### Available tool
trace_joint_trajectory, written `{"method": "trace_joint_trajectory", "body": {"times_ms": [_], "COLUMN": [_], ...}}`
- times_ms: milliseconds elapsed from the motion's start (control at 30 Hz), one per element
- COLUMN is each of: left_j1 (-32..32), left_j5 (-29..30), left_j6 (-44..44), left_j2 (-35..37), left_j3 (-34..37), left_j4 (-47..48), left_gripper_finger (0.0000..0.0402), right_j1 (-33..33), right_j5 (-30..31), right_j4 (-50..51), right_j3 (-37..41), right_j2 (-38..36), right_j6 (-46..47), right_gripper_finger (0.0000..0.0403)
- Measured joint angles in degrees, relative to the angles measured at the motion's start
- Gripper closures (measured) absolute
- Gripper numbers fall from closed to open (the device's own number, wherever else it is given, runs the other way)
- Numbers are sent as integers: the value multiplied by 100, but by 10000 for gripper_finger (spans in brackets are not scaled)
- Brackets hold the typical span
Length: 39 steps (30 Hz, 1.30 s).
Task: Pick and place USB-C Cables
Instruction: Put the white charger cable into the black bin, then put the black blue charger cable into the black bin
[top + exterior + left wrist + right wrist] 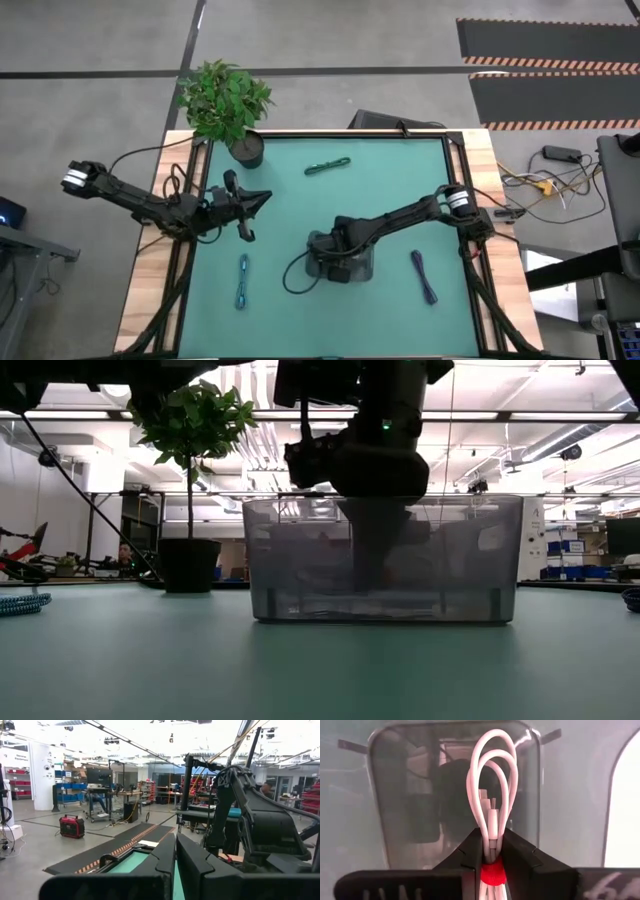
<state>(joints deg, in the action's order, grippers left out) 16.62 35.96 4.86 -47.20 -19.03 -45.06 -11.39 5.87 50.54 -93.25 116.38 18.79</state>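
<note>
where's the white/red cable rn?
The white cable with the red tie is pinched in the right gripper, which is lowered into the grey tray right of the table's centre, as the high view shows.

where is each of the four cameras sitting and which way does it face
High: overhead, straight down on the table; both arms show.
Low: at tabletop height, level, facing the grey tray; right arm reaches down into it.
Left wrist: on the raised left arm, looking out into the room; left pincer shut.
Right wrist: looking down into the tray; right pincer clamps the white cable.
High, low and right wrist views share the tray.
</note>
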Motion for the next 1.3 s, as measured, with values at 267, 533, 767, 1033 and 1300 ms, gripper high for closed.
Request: {"method": "trace_joint_trajectory", "body": {"times_ms": [267,533,767,1033,1300], "left_j1": [0,0,4,357,1161], "left_j5": [1,1,1,-117,419], "left_j6": [0,-4,-18,-602,-1081], "left_j2": [0,0,0,-111,-569], "left_j3": [0,0,0,-146,-604], "left_j4": [2,2,4,45,263], "left_gripper_finger": [401,401,401,401,401], "right_j1": [14,51,56,-384,-1170], "right_j5": [35,108,164,790,2291], "right_j4": [-26,-59,-41,61,-474], "right_j3": [0,0,5,104,953], "right_j2": [-15,-22,-219,-1248,-2504], "right_j6": [66,161,179,1,-173], "right_gripper_finger": [344,281,245,248,266]}}
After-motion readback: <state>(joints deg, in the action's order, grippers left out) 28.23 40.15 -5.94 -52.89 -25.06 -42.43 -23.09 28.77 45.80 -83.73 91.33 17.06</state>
